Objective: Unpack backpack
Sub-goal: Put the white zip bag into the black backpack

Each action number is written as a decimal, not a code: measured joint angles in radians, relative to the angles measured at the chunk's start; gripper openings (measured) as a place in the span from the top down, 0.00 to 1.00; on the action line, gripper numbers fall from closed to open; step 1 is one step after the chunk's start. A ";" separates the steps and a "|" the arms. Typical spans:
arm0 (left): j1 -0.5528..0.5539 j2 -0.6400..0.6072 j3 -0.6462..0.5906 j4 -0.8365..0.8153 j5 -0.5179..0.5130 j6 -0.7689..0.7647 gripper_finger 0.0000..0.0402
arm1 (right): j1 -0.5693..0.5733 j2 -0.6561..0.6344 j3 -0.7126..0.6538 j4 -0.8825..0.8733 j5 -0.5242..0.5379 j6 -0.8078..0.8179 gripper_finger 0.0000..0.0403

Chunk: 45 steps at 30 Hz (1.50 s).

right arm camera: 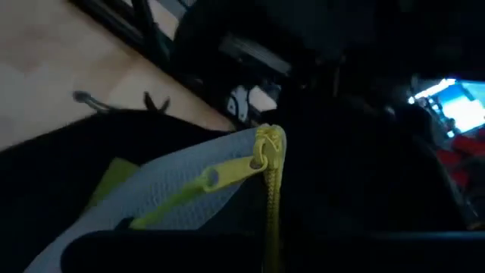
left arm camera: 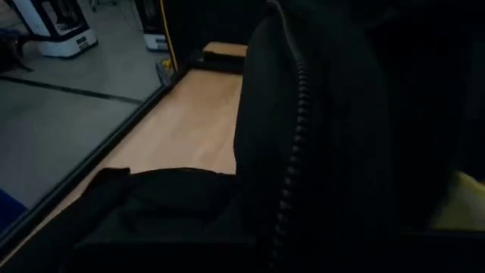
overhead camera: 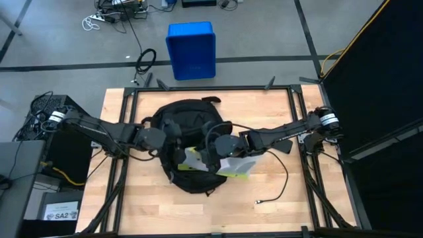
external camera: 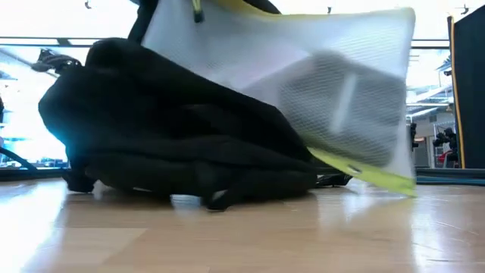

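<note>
Backpack (overhead camera: 188, 142) is seen lying at the centre of the wooden desk (overhead camera: 132, 205) in the high view, its opening toward the lower middle. A white mesh pouch (overhead camera: 236, 166) with yellow trim is held in the closed jaws of the right gripper (overhead camera: 217, 156), half out of the bag. The left gripper (overhead camera: 177, 153) is clamped shut on the backpack's edge, centre-left. A blue bin (overhead camera: 192, 49) stands on the floor at upper centre.

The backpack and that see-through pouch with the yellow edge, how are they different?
The backpack is black and solid; the mesh pouch is whitish, see-through, with yellow trim. The backpack is bulky and rounded; the pouch is flat. The backpack rests on the table; the pouch is lifted up, tilted, above it. Both are soft fabric with zippers.
</note>
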<state>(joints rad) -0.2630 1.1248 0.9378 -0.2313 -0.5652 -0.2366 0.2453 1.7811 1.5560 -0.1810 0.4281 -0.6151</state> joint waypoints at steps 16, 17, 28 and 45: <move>0.000 0.052 0.005 -0.029 0.037 -0.015 1.00 | -0.101 0.176 0.000 -0.081 -0.141 0.148 0.94; 0.000 0.055 0.005 -0.033 0.037 -0.018 1.00 | -0.100 0.166 -0.001 -0.096 -0.141 0.153 0.91; -0.001 0.058 0.007 -0.049 0.039 -0.026 1.00 | 0.050 -0.027 -0.001 -0.286 -0.102 0.247 0.50; -0.001 0.060 0.006 -0.061 0.038 -0.029 1.00 | 0.299 -0.117 -0.169 -0.828 -0.018 0.862 0.59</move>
<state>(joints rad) -0.2638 1.1851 0.9440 -0.2920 -0.5274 -0.2661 0.5440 1.6642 1.3869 -1.0091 0.4105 0.2464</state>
